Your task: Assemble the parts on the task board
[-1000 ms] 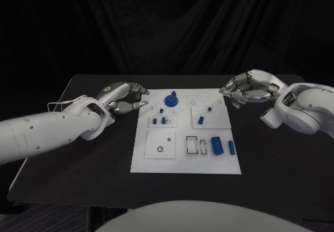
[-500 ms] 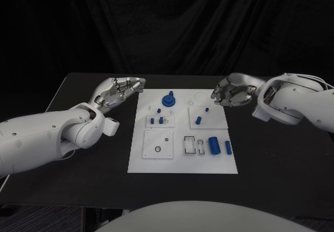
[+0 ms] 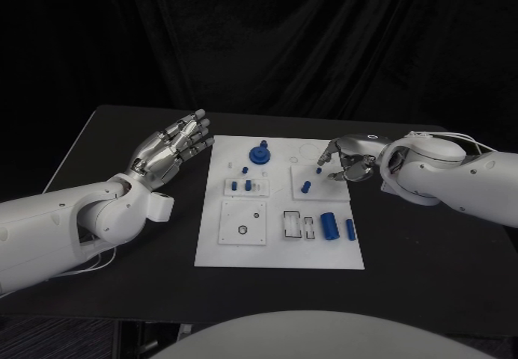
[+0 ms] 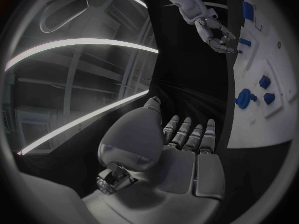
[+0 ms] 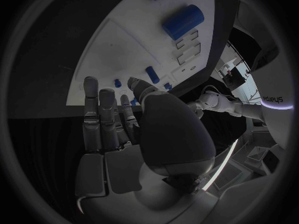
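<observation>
Task board (image 3: pixel 283 250) lengthwise away from robot, blue cylinder (image 3: pixel 329 225) lying likewise.

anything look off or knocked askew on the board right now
Nothing stands out. The white task board lies flat on the black table, its small blue parts sitting tidily on it. The left hand and right hand hold nothing.

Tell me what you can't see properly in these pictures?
- Right hand, head view: fingers curl downward over the task board, so whether they touch anything is hidden.
- Small blue parts: too tiny to see their fine details.
- Task board, left wrist view: cut off by the circle's edge.
</observation>
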